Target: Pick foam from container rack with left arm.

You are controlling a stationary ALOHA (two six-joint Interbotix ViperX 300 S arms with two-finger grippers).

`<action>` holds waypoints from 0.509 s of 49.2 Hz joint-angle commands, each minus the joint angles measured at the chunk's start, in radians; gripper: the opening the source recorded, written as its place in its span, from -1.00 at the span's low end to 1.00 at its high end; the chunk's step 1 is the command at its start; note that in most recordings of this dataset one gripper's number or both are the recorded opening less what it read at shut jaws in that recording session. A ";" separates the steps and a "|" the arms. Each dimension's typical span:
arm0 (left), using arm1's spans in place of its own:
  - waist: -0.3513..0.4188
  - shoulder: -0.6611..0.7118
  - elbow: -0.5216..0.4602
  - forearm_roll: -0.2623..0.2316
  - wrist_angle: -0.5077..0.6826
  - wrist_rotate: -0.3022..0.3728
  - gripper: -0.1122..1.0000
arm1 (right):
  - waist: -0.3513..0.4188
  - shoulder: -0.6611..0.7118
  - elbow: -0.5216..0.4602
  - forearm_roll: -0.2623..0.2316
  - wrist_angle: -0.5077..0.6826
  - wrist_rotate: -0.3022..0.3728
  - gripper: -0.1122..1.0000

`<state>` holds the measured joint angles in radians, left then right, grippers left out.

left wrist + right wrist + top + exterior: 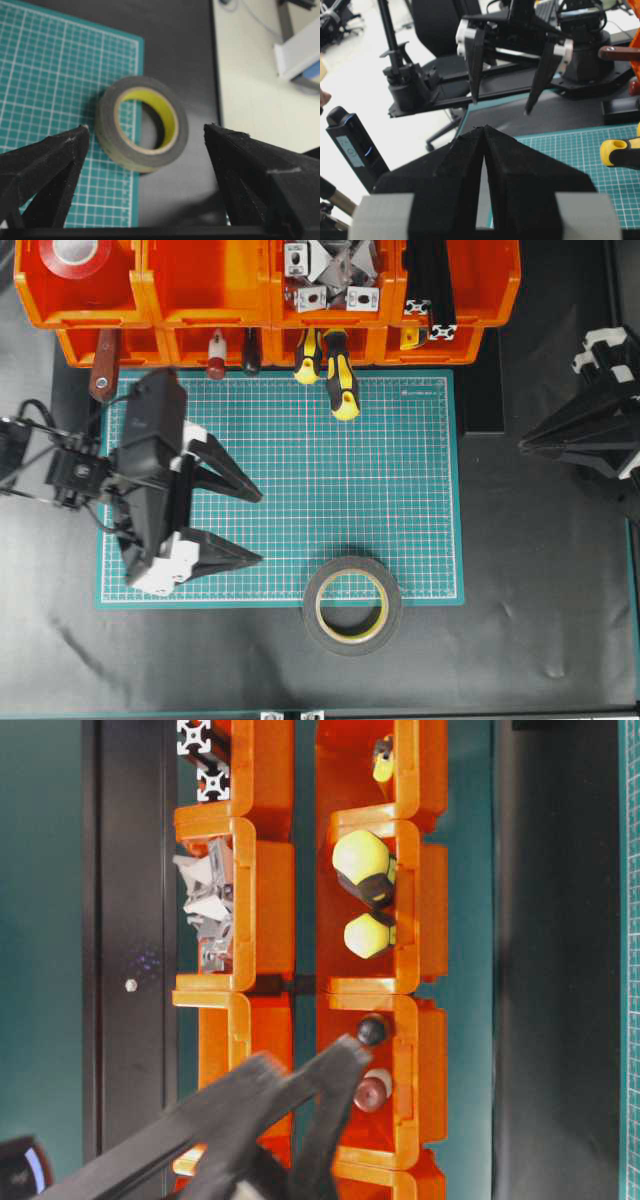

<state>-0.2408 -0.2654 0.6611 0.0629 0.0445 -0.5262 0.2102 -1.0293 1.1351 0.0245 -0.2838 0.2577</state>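
Observation:
The foam (352, 605), a dark grey ring with a yellow liner, lies flat on the table, overlapping the mat's front edge. It is outside the orange container rack (200, 300), which runs along the back. My left gripper (258, 528) hovers over the mat, left of the foam, open wide with nothing between its fingers. In the left wrist view the foam (125, 155) lies just beyond the two spread fingertips of that gripper (146, 126). My right gripper (522, 445) rests at the far right, shut and empty, its tips (484, 127) touching.
A green cutting mat (380, 480) covers the table's middle. The rack holds a red tape roll (76, 255), metal brackets (330, 275), black extrusions (432, 290), yellow-handled tools (340, 375) and a brown-handled tool (103, 370) jutting over the mat's back edge.

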 commanded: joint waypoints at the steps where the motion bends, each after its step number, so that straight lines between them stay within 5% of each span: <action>1: -0.006 -0.072 0.005 0.003 0.000 0.006 0.82 | 0.002 0.009 -0.025 0.003 -0.005 0.002 -0.80; 25: -0.035 -0.430 0.060 0.003 0.322 0.265 0.74 | 0.002 0.009 -0.023 0.000 0.005 -0.009 -0.80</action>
<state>-0.2777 -0.6259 0.7210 0.0629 0.3528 -0.2792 0.2102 -1.0293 1.1351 0.0261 -0.2838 0.2531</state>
